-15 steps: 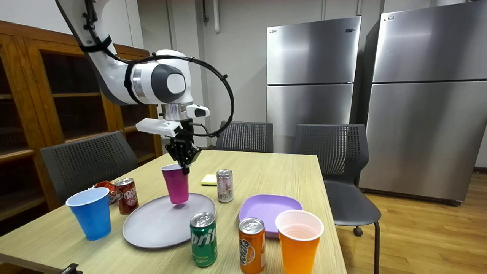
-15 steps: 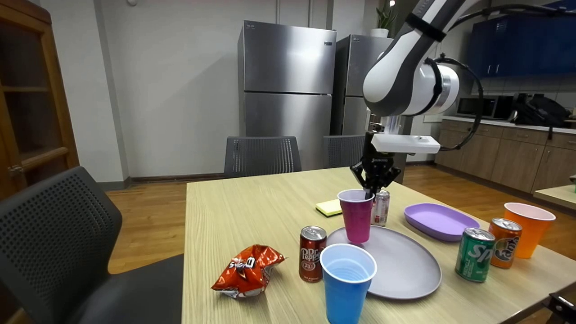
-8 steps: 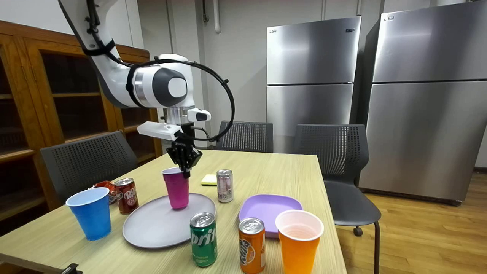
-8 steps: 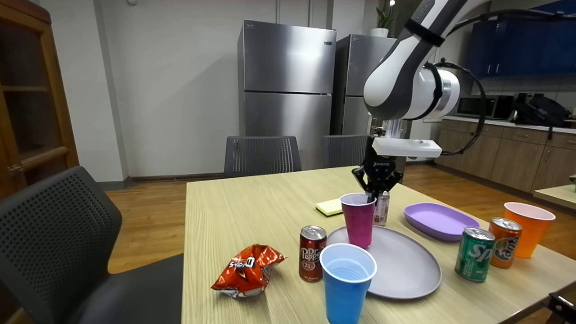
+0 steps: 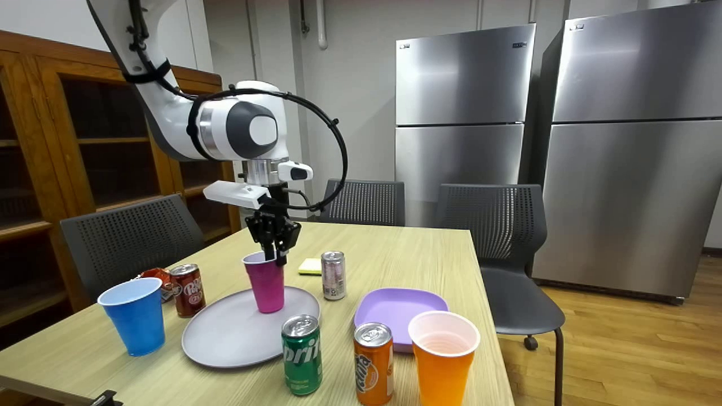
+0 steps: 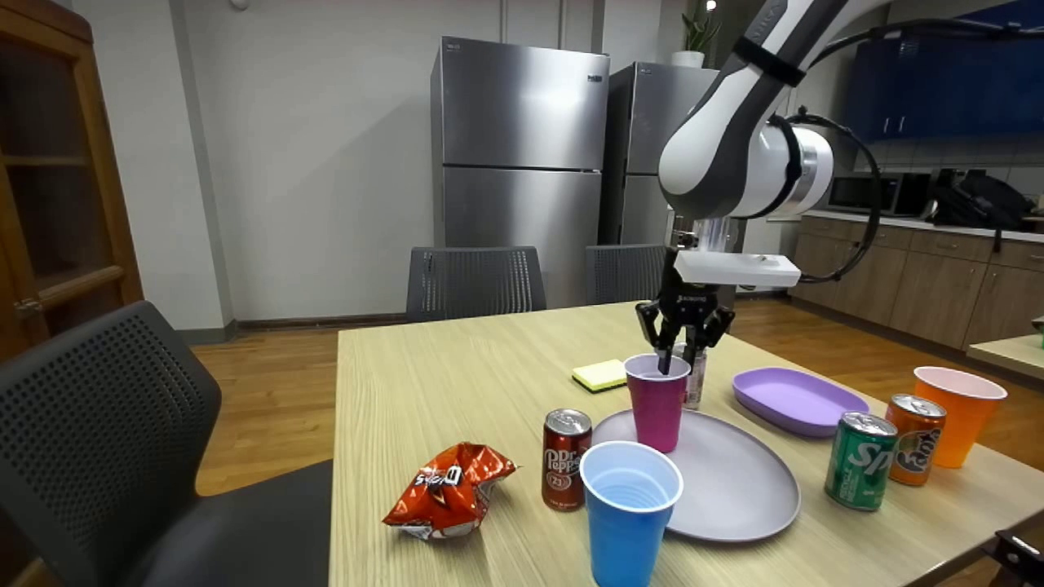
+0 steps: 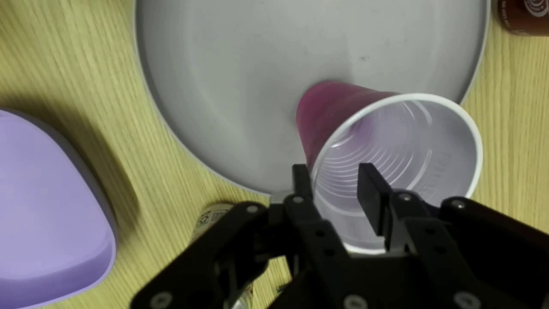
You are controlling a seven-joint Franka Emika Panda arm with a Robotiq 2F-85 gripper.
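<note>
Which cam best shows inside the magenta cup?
Wrist view: it looks into the magenta cup, showing ridges on the inner wall, though the end effector covers part of the rim. Both exterior views show mainly its outside, little of the inside.

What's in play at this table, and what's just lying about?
In play:
tapered magenta plastic cup
black gripper, open, straddling the cup's rim
round grey plate beneath

Lying about:
blue plastic cup
orange plastic cup
shallow purple plastic dish
rectangular yellow sponge
red foil snack bag
green metal Sprite can
orange metal Fanta can
red metal Dr Pepper can
silver metal can
</note>
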